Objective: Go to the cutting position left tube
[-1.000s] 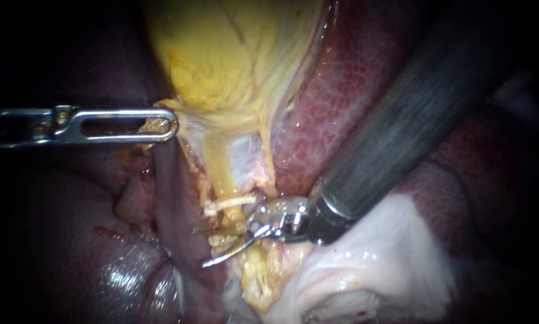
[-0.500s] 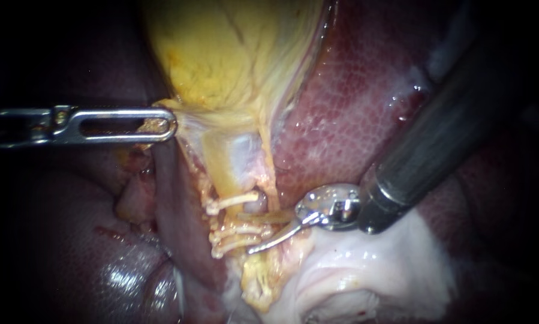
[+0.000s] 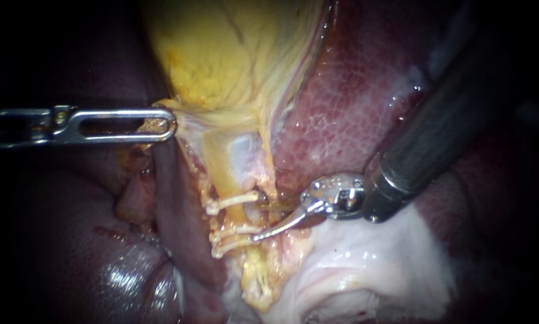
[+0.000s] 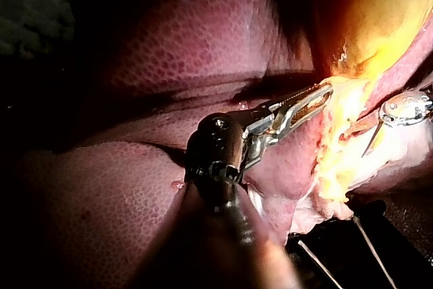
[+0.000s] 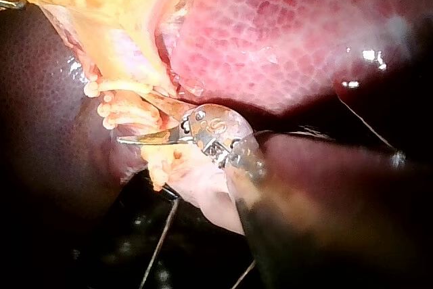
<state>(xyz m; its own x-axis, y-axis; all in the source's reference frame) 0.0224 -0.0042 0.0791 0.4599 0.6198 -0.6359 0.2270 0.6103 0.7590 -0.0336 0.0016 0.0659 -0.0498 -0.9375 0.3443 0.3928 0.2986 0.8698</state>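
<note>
Item 1. Left instrument (image 3: 164, 125): coming in from 9 o'clock in the endoscope view, shaft lying level. Its pincer is clamping the lower edge of the gallbladder (image 3: 233, 54), with yellow tissue showing through the slotted jaw. The left wrist view is showing the same grip on the yellow edge.

Item 2. Gallbladder: filling the 12 o'clock area, yellow, narrowing toward the centre. The liver (image 3: 353, 102) is lying beside it at 1 to 2 o'clock.

Item 3. Left tube (image 3: 224, 177): running from the gallbladder's neck near the centre down toward 6 o'clock. It is carrying an upper clip (image 3: 232, 201) and, just below that, two lower clips (image 3: 236, 234) set close together.

Item 4. Right instrument (image 3: 260, 222): coming in from 2 o'clock, with its wrist lying over pale tissue (image 3: 371, 258) at 5 o'clock. Its pincer, a pair of thin curved blades, is standing open. The upper blade is reaching toward the upper clip, and the lower blade's tip is lying against the lower clips. The bare stretch of the left tube between the clips is sitting just ahead of the open blades, at their 9 o'clock side. The right wrist view is showing the same gap between the blades, with the clipped tube just ahead of the tips.
</note>
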